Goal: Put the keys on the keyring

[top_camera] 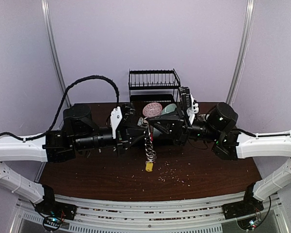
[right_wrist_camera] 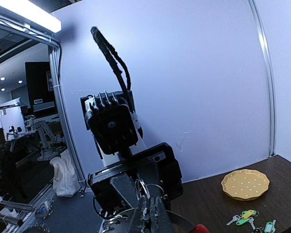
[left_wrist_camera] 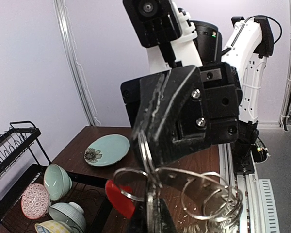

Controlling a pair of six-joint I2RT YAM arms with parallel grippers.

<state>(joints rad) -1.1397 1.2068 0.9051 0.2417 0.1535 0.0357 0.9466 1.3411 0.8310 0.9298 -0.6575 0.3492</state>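
Both arms meet above the middle of the table. My left gripper [top_camera: 142, 129] [left_wrist_camera: 155, 201] is shut on a small silver split ring of the keyring [top_camera: 148, 145]. Facing it, my right gripper [top_camera: 155, 127] [right_wrist_camera: 155, 203] is shut on the keyring's wire right beside it. The keyring's red sleeve [left_wrist_camera: 119, 196] shows at the lower left of the left wrist view, with several split rings [left_wrist_camera: 211, 196] bunched to the right. A chain of rings hangs down to a yellow-tagged key [top_camera: 149, 166]. Loose keys [right_wrist_camera: 247, 216] with green and teal tags lie on the table.
A black dish rack [top_camera: 153, 82] stands at the back with bowls [left_wrist_camera: 57, 180] in it. A teal plate [left_wrist_camera: 106, 149] and a yellow plate [right_wrist_camera: 246, 184] lie on the brown table [top_camera: 87, 170]. Crumbs [top_camera: 174, 172] are scattered under the grippers.
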